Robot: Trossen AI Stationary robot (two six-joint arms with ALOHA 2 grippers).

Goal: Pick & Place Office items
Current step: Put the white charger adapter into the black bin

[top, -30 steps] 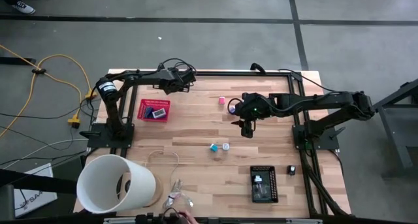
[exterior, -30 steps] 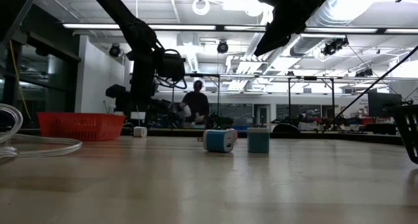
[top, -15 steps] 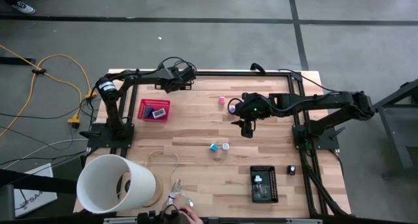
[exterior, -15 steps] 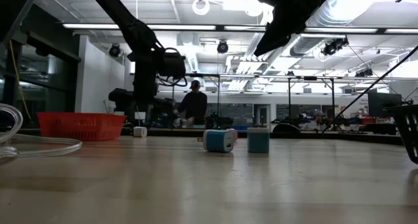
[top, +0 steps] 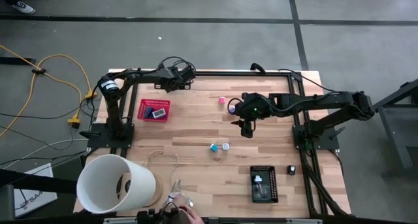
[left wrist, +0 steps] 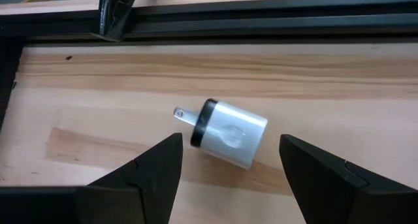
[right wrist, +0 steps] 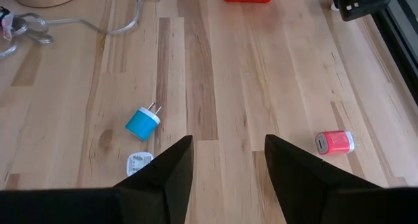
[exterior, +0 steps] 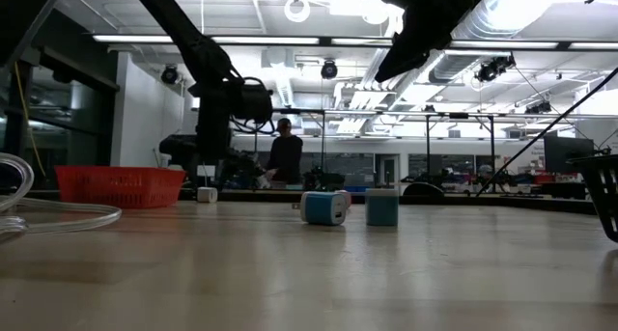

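Observation:
A white charger plug with a black collar (left wrist: pixel 228 132) lies on its side on the wood near the table's far edge. My left gripper (left wrist: pixel 230 140) (top: pixel 186 79) hovers over it, open, one finger on each side and apart from it. My right gripper (top: pixel 246 128) (right wrist: pixel 228 142) hangs open above the middle of the table, holding nothing. Below it lie a blue plug (right wrist: pixel 142 123) (top: pixel 213 147), a white piece (right wrist: pixel 137 164) (top: pixel 226 146) and a pink piece (right wrist: pixel 335 143) (top: pixel 222 100). The low view shows the blue plug (exterior: pixel 323 207) beside a teal block (exterior: pixel 381 206).
A red basket (top: pixel 154 110) holding pieces stands at the table's left, and a black tray (top: pixel 264 183) with a small black piece (top: pixel 291 170) beside it at the near right. The big white tub (top: pixel 116 183) and a pale wire loop (top: pixel 163 157) sit near left. A black frame rail (left wrist: pixel 261 21) runs just beyond the charger.
My left gripper has shifted a little toward the table's far edge and to the right, staying open. A person in the room behind the table has walked a short way. My right arm has kept still.

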